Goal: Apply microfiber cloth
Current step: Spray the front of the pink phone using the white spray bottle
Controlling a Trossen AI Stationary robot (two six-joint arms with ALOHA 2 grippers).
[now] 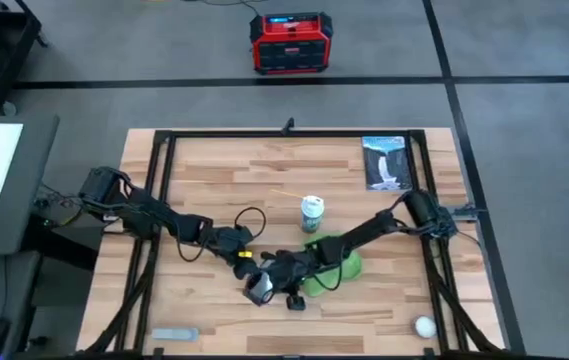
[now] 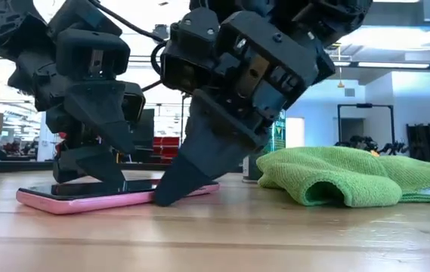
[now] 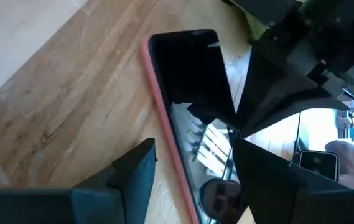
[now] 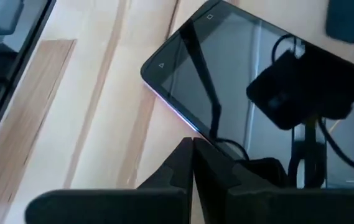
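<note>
Table (image 1: pixel 204 170) of wood planks carries everything; both arms reach to its near-middle.

Microfiber cloth (image 2: pixel 351 175) lies crumpled and loose just beside the right gripper (image 4: pixel 192 163), on the side away from the left arm. Not held by anything, not on the phone. Judgement: cloth not yet applied, it waits while the grippers deal with the phone.

Pink phone (image 2: pixel 86 198) lies flat, screen up, under both grippers. Left gripper (image 3: pixel 192 165) has its fingers spread, 1 on each side of the phone's long edge, straddling it, likely to steady or pin it. Right gripper's fingers are pressed together into a wedge, tip down at the phone's edge where it meets the table, holding nothing; probably nudging or bracing the phone.

Can (image 1: pixel 311 213) stands upright beyond the cloth, well clear of the right gripper. Small white ball (image 1: pixel 424 326) and a pale flat bar (image 1: pixel 175 333) sit near the front edge, apart from both grippers.

Writing: can label unreadable. Red box (image 1: pixel 287 42) on the floor, no legible brand. Phone screen dark, only reflections.
</note>
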